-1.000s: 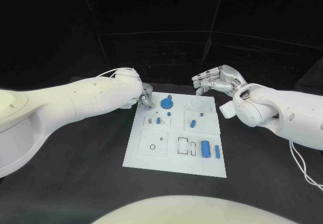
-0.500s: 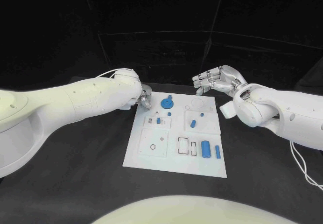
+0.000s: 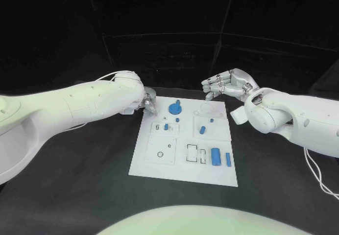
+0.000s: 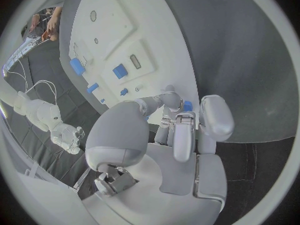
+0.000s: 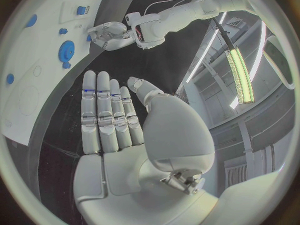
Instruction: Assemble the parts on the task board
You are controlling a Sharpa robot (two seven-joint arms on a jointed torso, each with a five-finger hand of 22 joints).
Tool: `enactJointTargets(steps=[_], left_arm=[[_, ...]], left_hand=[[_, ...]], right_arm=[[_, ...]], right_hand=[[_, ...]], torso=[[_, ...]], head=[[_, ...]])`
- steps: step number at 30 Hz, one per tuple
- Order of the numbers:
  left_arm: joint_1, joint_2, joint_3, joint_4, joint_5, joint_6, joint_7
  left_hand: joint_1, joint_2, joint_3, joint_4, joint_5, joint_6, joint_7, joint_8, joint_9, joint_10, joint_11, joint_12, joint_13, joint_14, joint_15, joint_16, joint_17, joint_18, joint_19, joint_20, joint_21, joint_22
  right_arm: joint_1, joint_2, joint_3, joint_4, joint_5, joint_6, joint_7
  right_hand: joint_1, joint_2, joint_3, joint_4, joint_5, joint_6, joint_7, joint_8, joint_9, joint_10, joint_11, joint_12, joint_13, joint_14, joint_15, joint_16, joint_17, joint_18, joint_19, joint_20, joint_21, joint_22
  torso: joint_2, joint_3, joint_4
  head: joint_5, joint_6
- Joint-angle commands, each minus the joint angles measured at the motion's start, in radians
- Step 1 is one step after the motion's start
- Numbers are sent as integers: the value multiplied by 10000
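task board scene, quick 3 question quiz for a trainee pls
1. True or false: the right hand holds a part.
2. Where is the large round blue part? A) at the far end of the task board B) at its near end C) off the board
3. Fill in: between the fingertips of the left hand, the left wrist view shows a ____.

Key: 1 false, it is open and holds nothing; 2 A; 3 small blue part.

Left hand (image 4: 178, 135) fingers curled, a small blue part (image 4: 187, 105) at the fingertips. White board (image 4: 134, 45) ahead carries more blue parts (image 4: 120, 71). Black table (image 4: 250, 60) alongside.
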Motion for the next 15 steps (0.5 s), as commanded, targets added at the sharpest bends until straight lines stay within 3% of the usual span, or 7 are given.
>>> enactJointTargets(steps=[1, 6, 8, 11, 15], left_arm=[[177, -190, 180, 182, 850, -568, 365], [436, -520, 448, 407, 1239, -816, 398], [533, -630, 508, 462, 1303, -860, 390], [663, -771, 566, 487, 1364, -871, 358], [750, -837, 599, 401, 1402, -811, 327]], left_hand=[[-521, -464, -338, -42, 39, 50, -3, 70, 39, 129, -1, 99, 13, 1045, 48, 46, 2597, 63, -58, 28, -46, -48], [-1489, -1341, -1668, 387, 34, 144, 1, 95, 32, 289, 5, 282, 152, 1055, 45, 62, 2634, 56, -15, 24, -30, -12], [-1638, -1488, -2122, 481, 34, 159, -34, 84, 17, 307, -21, 319, 175, 1055, 22, 62, 2634, 60, -8, 13, -41, -20], [-1597, -1448, -2811, 596, 38, 208, -96, 66, -16, 324, -90, 374, 219, 1055, -27, 62, 2634, 61, 18, -36, -47, -10], [-1204, -1204, -3515, 620, 45, 246, -124, 30, -67, 301, -110, 391, 216, 1055, -66, 62, 2634, 53, 40, -77, -73, -15]], right_arm=[[21, -4, 7, -21, -6, 90, 58], [21, -8, 7, -63, -6, 93, 55], [21, -8, 7, -77, -6, 93, 54], [21, -6, 7, -97, -6, 94, 51], [21, 5, 7, -115, -6, 97, 50]], right_hand=[[-106, 26, -23, 58, 25, -25, 18, -63, -6, 19, 46, -37, -14, 91, -9, -67, -10, 117, 89, 5, -57, -9], [-106, 26, -23, 58, 25, -25, 18, -63, -6, 19, 46, -37, -14, 91, -9, -67, -10, 117, 89, 5, -57, -9], [-106, 26, -23, 58, 25, -25, 18, -63, -6, 19, 46, -37, -14, 91, -9, -67, -10, 117, 89, 5, -57, -9], [-106, 26, -23, 58, 25, -25, 18, -63, -6, 19, 46, -37, -14, 91, -9, -67, -10, 117, 89, 5, -57, -9], [-106, 26, -23, 58, 25, -25, 18, -63, -6, 19, 46, -37, -14, 91, -9, -67, -10, 117, 89, 5, -57, -9]], torso=[[-14, 8, 19], [-1, 0, 10], [3, 0, 5], [5, 0, 0], [16, -2, -9]], head=[[13, 39], [49, 87], [60, 99], [82, 119], [126, 150]])
